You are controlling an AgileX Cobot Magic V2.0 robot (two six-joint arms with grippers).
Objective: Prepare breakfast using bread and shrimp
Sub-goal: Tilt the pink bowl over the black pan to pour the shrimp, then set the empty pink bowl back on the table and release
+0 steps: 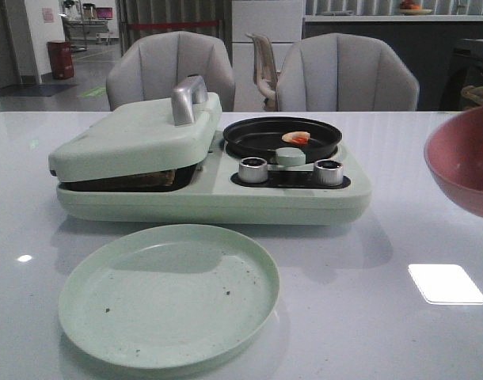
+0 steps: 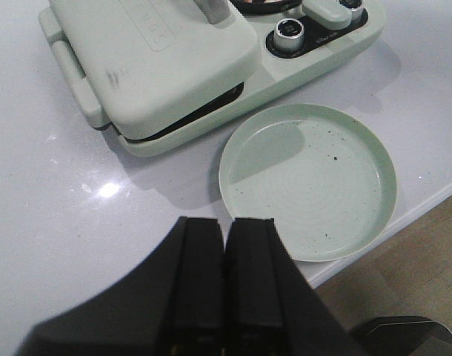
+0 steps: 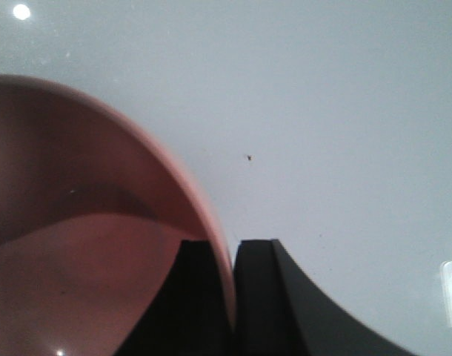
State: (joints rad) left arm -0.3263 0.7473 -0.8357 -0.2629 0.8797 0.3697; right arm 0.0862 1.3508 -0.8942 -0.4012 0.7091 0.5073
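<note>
Shrimp (image 1: 296,138) in black pan (image 1: 257,141); bread (image 1: 150,179) under lid (image 1: 131,134) (barely visible). Left gripper (image 2: 224,285) closed, empty; right gripper (image 3: 233,297) clamps pink bowl (image 3: 78,245) rim.

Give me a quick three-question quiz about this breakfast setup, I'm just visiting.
1. True or false: the shrimp lies in the black pan.
2. What does the right gripper pinch: A) the green plate, B) the pink bowl's rim, C) a knob?
3. Fill in: the bread peeks from under the maker's ____.

Key: 1 true; 2 B; 3 lid.
</note>
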